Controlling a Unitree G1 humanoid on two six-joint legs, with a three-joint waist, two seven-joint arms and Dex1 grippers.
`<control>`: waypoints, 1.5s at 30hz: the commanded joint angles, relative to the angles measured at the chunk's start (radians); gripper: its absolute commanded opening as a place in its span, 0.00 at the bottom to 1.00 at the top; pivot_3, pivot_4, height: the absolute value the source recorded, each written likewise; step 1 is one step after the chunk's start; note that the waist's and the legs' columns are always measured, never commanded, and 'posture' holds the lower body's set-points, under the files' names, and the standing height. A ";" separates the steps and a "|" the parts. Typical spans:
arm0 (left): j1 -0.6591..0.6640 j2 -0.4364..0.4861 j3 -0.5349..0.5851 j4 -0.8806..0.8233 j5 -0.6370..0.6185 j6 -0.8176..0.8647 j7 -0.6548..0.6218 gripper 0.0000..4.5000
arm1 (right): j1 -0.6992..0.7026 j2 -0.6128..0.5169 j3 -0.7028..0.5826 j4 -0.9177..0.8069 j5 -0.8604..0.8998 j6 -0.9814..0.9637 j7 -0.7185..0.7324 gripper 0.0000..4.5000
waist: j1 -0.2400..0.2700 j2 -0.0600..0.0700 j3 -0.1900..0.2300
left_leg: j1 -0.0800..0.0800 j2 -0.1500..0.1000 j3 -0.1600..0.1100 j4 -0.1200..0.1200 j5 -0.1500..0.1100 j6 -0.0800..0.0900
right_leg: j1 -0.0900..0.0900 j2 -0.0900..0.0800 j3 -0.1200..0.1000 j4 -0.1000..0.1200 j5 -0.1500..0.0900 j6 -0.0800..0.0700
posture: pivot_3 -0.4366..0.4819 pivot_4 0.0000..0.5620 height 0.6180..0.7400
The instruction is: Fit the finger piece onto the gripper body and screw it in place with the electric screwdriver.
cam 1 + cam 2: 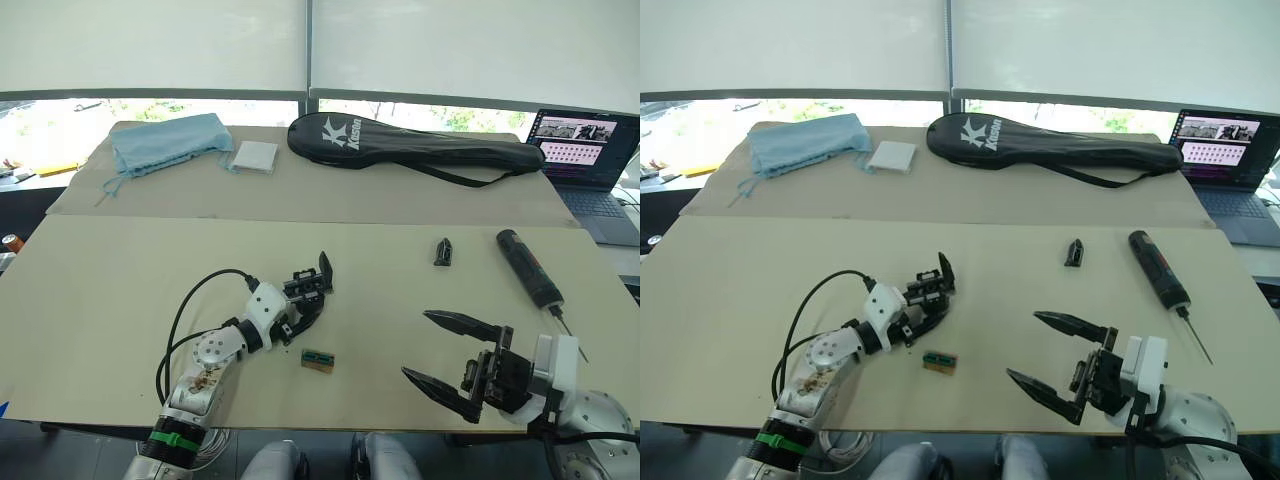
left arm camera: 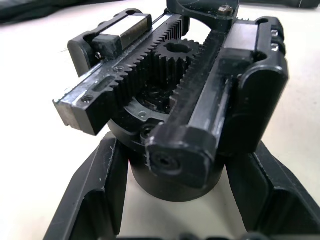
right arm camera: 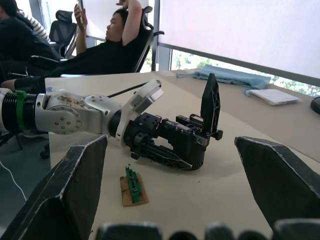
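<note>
My left gripper point(image 1: 296, 318) is shut on the gripper body point(image 1: 310, 285), a black block. Its round base point(image 2: 175, 175) sits between my two fingers, and its toothed rails and gear point(image 2: 172, 55) face the wrist camera. One pointed finger point(image 1: 325, 268) sticks up from it. The finger piece point(image 1: 443, 252) lies alone on the table, right of centre. Further right lies the electric screwdriver point(image 1: 530, 270), with its thin bit toward the near right edge. My right gripper point(image 1: 417, 344) hovers open near the front edge with nothing between its fingers, and it faces the gripper body point(image 3: 175, 137).
A small green and brown board point(image 1: 317, 361) lies just in front of the gripper body. On the far table are a black racket bag point(image 1: 420, 150), a blue cloth point(image 1: 165, 143) and a white pad point(image 1: 255, 157). A laptop point(image 1: 585, 150) stands at the far right. People point(image 3: 100, 45) sit beyond the table's left side.
</note>
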State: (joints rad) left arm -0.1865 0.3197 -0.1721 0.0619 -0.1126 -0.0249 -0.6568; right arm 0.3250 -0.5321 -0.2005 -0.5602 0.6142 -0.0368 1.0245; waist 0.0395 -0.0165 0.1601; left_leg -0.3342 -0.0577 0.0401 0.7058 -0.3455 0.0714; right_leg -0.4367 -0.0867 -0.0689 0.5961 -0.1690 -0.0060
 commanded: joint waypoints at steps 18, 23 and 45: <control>-0.041 0.080 0.056 0.055 -0.163 0.075 -0.250 0.99 | -0.007 -0.006 -0.009 -0.036 0.013 -0.015 -0.012 1.00 | -0.003 0.007 -0.004 | 0.000 0.000 0.000 0.000 0.003 0.006 | -0.001 0.000 0.000 0.000 0.000 0.000 | 0.48 0.27 1.00; -0.135 0.144 0.041 0.200 -0.146 -0.026 -0.399 0.99 | -0.001 -0.005 -0.007 -0.035 0.011 -0.017 -0.009 1.00 | -0.002 0.007 -0.004 | 0.000 0.000 0.000 0.000 0.004 0.008 | -0.001 0.000 0.000 0.000 0.000 0.000 | 0.48 0.27 1.00; -0.426 0.013 0.047 0.721 -0.102 -0.303 -0.674 0.52 | 0.034 -0.024 -0.020 -0.079 0.005 -0.003 -0.055 1.00 | 0.001 0.007 -0.005 | -0.003 0.000 0.000 0.006 0.004 0.012 | 0.000 0.000 -0.002 0.000 0.001 0.001 | 0.48 0.27 1.00</control>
State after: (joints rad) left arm -0.6290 0.3467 -0.1253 0.7945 -0.2068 -0.3183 -1.3170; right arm 0.3579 -0.5436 -0.2022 -0.5943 0.6111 -0.0358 0.9776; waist 0.0405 -0.0094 0.1554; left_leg -0.3369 -0.0579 0.0398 0.7124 -0.3419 0.0835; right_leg -0.4367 -0.0872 -0.0705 0.5961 -0.1679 -0.0049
